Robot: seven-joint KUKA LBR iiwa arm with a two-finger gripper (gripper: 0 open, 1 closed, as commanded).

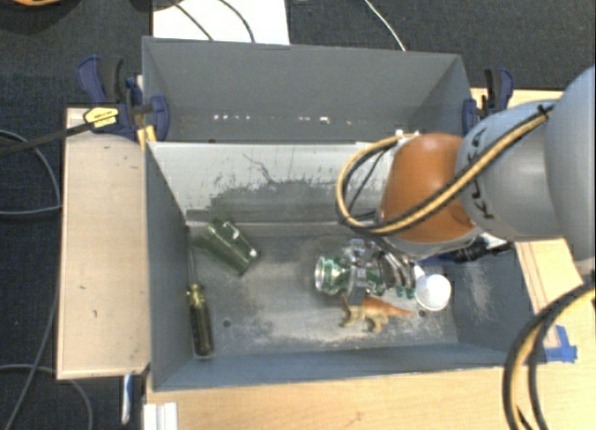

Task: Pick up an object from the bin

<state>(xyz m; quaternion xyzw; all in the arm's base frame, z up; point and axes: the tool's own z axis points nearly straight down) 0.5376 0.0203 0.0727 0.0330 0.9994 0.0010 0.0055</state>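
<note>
My gripper (376, 268) hangs low in the right half of the bin, under the arm's orange cover. A small green can (330, 275) lies on its side right against the gripper's left side, its round end facing left. Just in front of the gripper lies an orange-brown toy dinosaur (373, 311). A white round cup-like thing (433, 292) sits close to the gripper's right. Whether anything is held is hidden by the gripper's own body.
A dark green bottle-shaped thing (226, 244) lies at the left middle of the bin floor. A slim olive cylinder (199, 320) lies along the left wall near the front. The arm and its cables cover the bin's right rear corner.
</note>
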